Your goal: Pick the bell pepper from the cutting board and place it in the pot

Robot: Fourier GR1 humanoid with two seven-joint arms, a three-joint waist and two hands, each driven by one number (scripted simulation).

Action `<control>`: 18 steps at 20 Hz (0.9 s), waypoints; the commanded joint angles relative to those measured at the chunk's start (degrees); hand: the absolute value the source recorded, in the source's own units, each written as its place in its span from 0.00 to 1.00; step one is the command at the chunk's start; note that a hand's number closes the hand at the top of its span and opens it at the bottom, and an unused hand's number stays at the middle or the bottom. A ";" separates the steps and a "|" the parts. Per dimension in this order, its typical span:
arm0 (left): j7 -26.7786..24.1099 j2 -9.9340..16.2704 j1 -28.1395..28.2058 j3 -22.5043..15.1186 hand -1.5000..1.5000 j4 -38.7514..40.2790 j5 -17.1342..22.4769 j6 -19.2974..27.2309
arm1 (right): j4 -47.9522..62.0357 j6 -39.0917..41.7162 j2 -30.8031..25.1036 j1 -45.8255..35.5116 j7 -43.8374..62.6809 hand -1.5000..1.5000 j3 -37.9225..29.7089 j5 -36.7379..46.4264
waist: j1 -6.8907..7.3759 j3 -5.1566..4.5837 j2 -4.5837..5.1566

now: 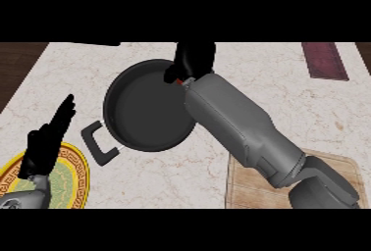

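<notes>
A dark round pot (145,110) with a black loop handle (98,142) sits mid-counter. My right forearm stretches across its right side, and my right hand (193,59) hangs over the pot's far rim with its fingers curled. A small red patch of the bell pepper (185,81) shows at the hand's base; the rest of it is hidden by the hand. The wooden cutting board (246,184) lies at the lower right, partly under my arm, with nothing visible on it. My left hand (48,139) rests open at the left, fingers up.
A yellow patterned plate (72,171) lies at the lower left under my left hand. A dark red flat object (324,60) sits at the counter's far right. The counter's dark left edge (14,73) shows only at the upper left.
</notes>
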 commanded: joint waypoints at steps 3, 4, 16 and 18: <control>1.11 0.19 1.12 -0.22 0.50 -2.04 -0.20 -0.31 | 2.73 -7.67 0.11 2.09 -8.57 0.00 -1.22 -6.28 | 0.46 0.05 -0.12; 0.53 -1.04 -0.33 -1.05 0.50 -0.36 -0.69 0.29 | 3.80 -5.44 0.11 -0.27 -8.65 0.00 -1.80 -7.86 | 0.54 0.01 0.09; -2.07 0.48 2.66 1.91 0.50 1.14 1.08 -0.93 | -7.77 -26.99 0.10 0.50 -20.04 0.00 -7.53 -18.43 | -1.09 0.04 -0.78; 1.28 0.91 1.27 2.26 0.50 -1.03 0.62 -0.22 | -11.02 -26.03 0.10 5.61 -24.72 0.00 -6.84 -22.66 | -2.34 0.10 -1.02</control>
